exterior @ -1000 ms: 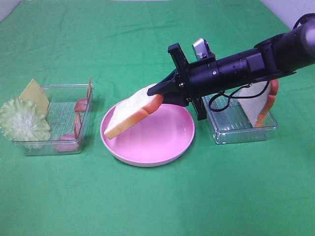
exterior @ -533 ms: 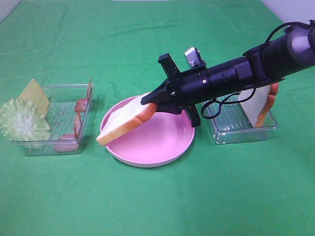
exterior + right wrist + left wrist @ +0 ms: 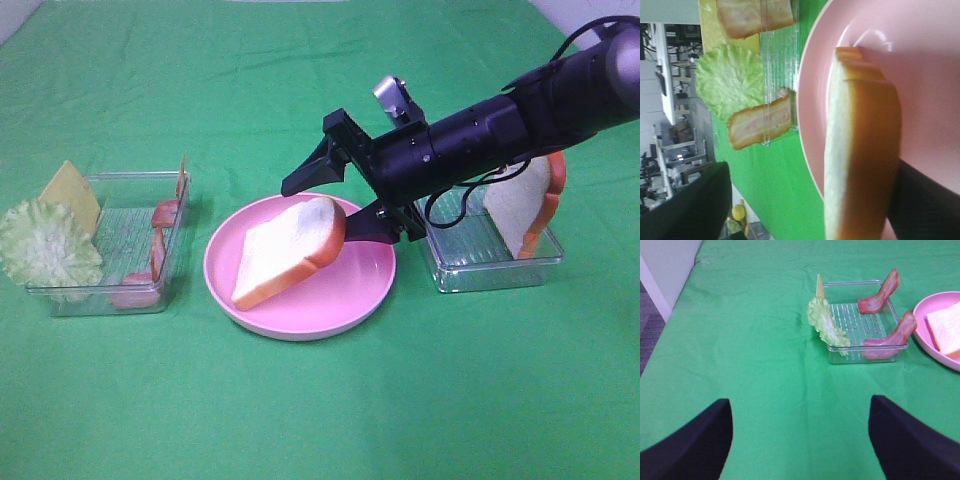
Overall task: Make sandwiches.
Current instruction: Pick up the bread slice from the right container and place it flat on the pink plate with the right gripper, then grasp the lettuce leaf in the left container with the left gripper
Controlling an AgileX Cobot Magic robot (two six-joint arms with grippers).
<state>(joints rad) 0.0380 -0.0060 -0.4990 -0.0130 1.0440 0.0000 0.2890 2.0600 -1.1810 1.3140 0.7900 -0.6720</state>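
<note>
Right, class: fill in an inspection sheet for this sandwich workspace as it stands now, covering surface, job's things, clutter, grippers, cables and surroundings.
Surface: green cloth, slightly creased.
Job's things: bread slice tilted on the pink plate, one end raised. The second slice is upright in the right clear tray. The bacon strips are in the left clear tray, with lettuce and cheese at its outer end.
Clutter: nothing seen.
Grippers: right gripper open, jaws either side of the slice's raised end. The left gripper is open and holds nothing.
Cables: black cable loops under the right arm.
Surroundings: grey floor beyond the cloth's edge.
</note>
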